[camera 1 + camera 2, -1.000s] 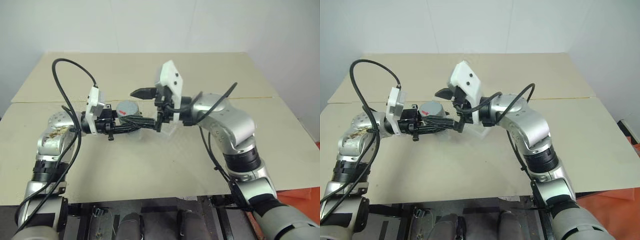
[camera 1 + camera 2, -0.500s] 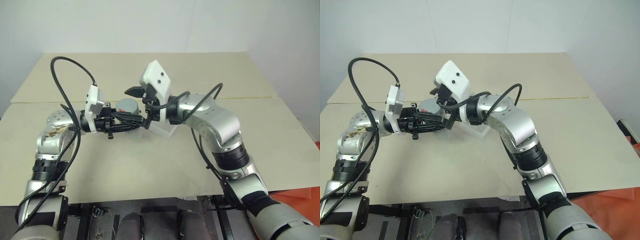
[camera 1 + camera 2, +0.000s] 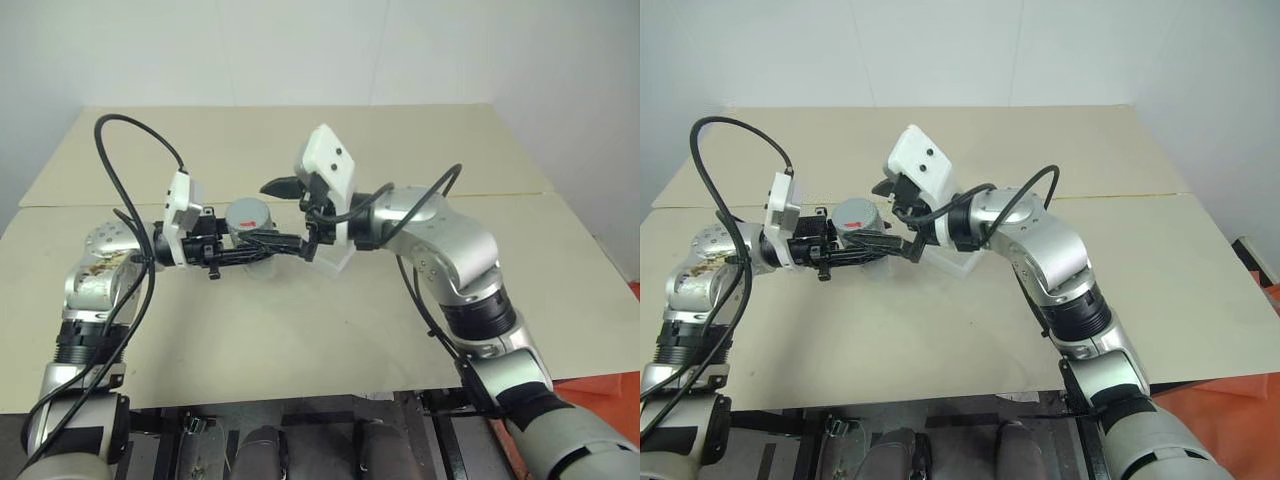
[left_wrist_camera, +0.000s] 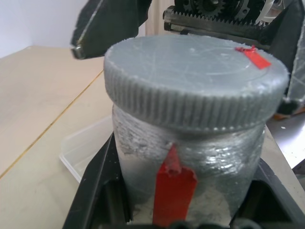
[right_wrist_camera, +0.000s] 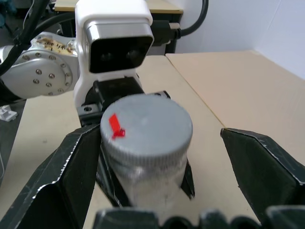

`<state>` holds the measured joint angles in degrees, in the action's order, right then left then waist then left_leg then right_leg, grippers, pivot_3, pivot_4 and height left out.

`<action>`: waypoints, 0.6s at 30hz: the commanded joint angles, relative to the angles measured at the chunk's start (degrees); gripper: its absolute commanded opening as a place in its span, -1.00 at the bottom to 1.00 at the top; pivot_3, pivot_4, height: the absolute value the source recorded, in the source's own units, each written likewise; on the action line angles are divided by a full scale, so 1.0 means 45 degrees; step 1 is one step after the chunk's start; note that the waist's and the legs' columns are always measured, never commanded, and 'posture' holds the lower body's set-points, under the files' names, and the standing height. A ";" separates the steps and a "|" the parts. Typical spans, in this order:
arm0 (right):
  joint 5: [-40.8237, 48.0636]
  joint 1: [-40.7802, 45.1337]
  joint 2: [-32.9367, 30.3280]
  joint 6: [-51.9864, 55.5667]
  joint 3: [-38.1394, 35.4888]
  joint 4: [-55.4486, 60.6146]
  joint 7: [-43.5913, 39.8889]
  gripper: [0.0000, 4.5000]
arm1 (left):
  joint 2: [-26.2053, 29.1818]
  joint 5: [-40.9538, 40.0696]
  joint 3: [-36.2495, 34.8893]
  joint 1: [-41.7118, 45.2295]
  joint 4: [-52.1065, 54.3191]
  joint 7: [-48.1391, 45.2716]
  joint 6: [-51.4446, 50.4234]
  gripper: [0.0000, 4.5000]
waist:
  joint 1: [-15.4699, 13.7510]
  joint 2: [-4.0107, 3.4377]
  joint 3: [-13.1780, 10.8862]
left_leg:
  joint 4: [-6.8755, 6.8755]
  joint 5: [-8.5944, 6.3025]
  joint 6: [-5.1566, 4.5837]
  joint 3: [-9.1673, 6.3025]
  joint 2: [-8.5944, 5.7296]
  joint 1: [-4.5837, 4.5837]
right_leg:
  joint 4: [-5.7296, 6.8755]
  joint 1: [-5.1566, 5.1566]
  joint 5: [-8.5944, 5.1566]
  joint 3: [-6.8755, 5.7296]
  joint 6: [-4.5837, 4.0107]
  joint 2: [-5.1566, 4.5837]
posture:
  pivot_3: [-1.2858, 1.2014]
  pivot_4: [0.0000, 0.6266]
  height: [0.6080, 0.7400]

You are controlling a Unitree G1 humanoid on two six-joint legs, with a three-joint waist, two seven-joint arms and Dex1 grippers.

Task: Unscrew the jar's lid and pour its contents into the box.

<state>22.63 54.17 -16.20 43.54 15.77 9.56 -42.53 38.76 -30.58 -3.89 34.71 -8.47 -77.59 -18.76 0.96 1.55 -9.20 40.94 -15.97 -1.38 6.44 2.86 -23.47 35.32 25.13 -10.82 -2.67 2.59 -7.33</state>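
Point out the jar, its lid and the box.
jar [image 4: 190, 157], left wrist view: the silver side wall beside the red stripe.
lid [image 5: 150, 121], right wrist view: the middle of its flat top.
box [image 4: 88, 145], left wrist view: the clear rim beside the jar.

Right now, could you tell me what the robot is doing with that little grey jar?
The left hand is shut on the jar, holding it upright above the table, close to the clear box. The lid is on the jar. The right hand is open, one finger on each side of the lid without gripping it, though the unscrewing has begun, and nothing has been poured.
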 commanded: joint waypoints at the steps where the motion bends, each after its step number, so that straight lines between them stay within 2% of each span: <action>1: -0.0354 0.0009 -0.0737 -0.0250 -0.1332 -0.0269 0.0550 0.99 | 0.0293 -0.0452 -0.0391 -0.0233 0.0802 -0.0455 0.0125 -0.14 | -0.0001 0.0000 0.0000 | 0.0000 0.0000 0.0000 0.0000 0.0000 0.0001 | 0.0000 0.0000 0.0000 0.0000 0.0000 0.0000 | 0.03 -0.52 1.00; 12: -0.0053 -0.0675 -0.1604 -0.0167 -0.1500 0.0461 0.0049 0.99 | 0.0296 -0.0432 -0.0385 -0.0371 0.0944 -0.0495 0.0012 -0.14 | 0.0029 0.0000 0.0000 | -0.0006 -0.0002 -0.0004 0.0000 0.0001 -0.0006 | -0.0007 0.0006 0.0000 0.0000 0.0000 0.0000 | 0.03 -0.52 1.00; 18: 0.1424 -0.0803 -0.1797 0.0152 -0.1940 0.1441 -0.1122 0.99 | -0.0046 -0.0028 -0.0124 0.0150 0.0205 -0.0283 0.0310 -0.14 | -0.0032 0.0000 0.0000 | -0.0003 -0.0006 -0.0011 -0.0002 0.0001 -0.0007 | -0.0010 0.0004 0.0000 0.0000 0.0000 0.0000 | 0.03 -0.52 1.00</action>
<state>26.59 50.00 -24.54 44.00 9.33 13.05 -46.97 38.58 -30.92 -4.36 33.82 -7.66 -79.16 -18.65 0.81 1.55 -9.20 40.93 -16.00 -1.42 6.43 2.86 -23.50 35.27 25.14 -10.82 -2.67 2.60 -7.33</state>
